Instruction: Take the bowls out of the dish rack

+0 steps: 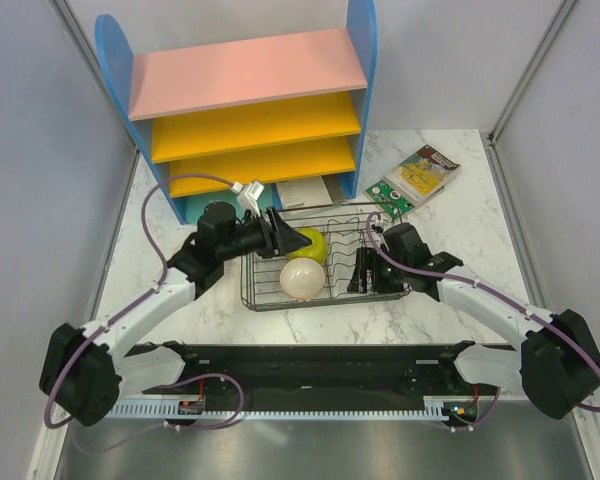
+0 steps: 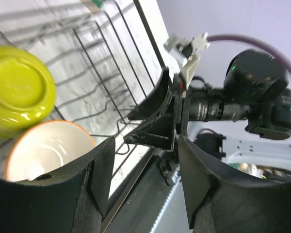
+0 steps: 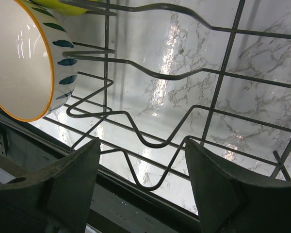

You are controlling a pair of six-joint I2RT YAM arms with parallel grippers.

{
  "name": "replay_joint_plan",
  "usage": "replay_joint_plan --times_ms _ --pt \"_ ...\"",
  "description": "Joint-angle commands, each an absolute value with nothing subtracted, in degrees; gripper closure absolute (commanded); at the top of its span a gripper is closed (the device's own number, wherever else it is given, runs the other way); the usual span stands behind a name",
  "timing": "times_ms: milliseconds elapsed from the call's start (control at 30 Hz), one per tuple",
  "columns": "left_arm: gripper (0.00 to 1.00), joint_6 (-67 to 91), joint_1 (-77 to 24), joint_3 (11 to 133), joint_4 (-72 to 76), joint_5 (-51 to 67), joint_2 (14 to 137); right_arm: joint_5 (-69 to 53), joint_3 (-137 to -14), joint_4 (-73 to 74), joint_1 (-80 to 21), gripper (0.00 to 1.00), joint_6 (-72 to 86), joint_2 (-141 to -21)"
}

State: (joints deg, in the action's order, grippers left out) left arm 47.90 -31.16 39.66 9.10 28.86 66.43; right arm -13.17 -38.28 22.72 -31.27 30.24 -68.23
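The dish rack (image 1: 335, 285) sits in the middle of the marble desk (image 1: 460, 220), just in front of the blue shelf unit (image 1: 250, 100) with its pink and yellow boards. Two bowls are in the left half of the rack. A yellow bowl (image 1: 312, 243) stands on edge on the far side. A white bowl (image 1: 302, 278) with an orange rim and blue marks on its outside lies just beside it, nearer the arms.

The left end effector (image 2: 145, 155) reaches in over the rack's left wall, pointing at the yellow bowl. Its fingers (image 2: 87, 194) are spread apart with nothing between them. From above its tip seems to be at the bowl's edge, though whether it touches is hard to tell.

The right end effector (image 3: 141, 145) hangs low inside the right half of the rack, over bare wire and prongs. Its jaws are wide and empty. In the right wrist view the white bowl lies off to the side, apart from both fingers.

Some printed packets (image 1: 415, 178) lie on the desk behind the rack's right end.
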Motion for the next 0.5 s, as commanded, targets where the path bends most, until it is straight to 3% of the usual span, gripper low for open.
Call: replay_joint_plan --times_ms 0,167,467 --pt "0.39 36.40 -31.20 48.50 -12.37 16.89 63.71 -13.80 -38.14 21.53 -31.20 0.22 30.67 -68.55" --pt "0.43 33.31 -31.29 51.07 -22.32 11.34 67.58 -13.80 -38.23 21.44 -31.20 0.22 30.67 -68.29" --pt "0.44 33.93 -32.78 45.97 -21.19 10.72 72.51 -14.24 -38.76 21.45 -31.20 0.22 30.85 -68.90"
